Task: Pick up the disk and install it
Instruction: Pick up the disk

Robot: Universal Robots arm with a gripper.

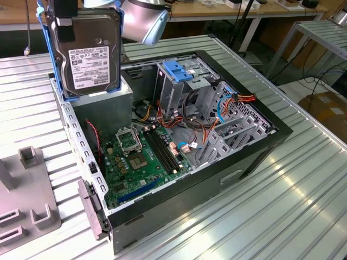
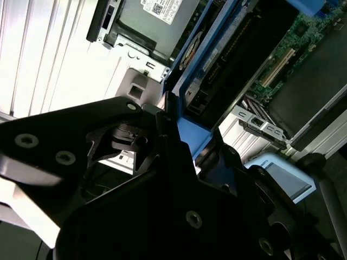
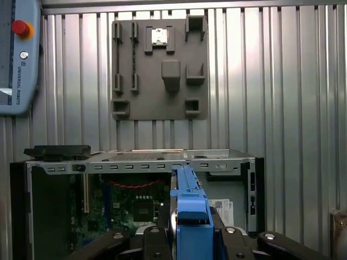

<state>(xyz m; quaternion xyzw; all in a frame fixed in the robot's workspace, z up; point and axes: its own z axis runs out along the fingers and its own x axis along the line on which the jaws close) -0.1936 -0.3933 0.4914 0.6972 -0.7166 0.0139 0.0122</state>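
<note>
Ribbed metal surface (image 1: 287, 211) lies nearest, carrying an open computer case (image 1: 227, 189) with its motherboard (image 1: 135, 157) exposed. A grey fixture plate (image 1: 27, 216) rests beside the case at the exterior view's left. The end effector (image 1: 65, 24) is clenched on the disk (image 1: 89, 54), holding it upright in the air over the case's far left corner, label facing outward. In the first wrist view its blue carrier (image 3: 191, 211) stands edge-on between the black fingers (image 3: 233, 241).

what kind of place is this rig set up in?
Probably a robotics lab: a teach pendant, an open PC case on a ribbed metal table, and the gripper holding the disk.
</note>
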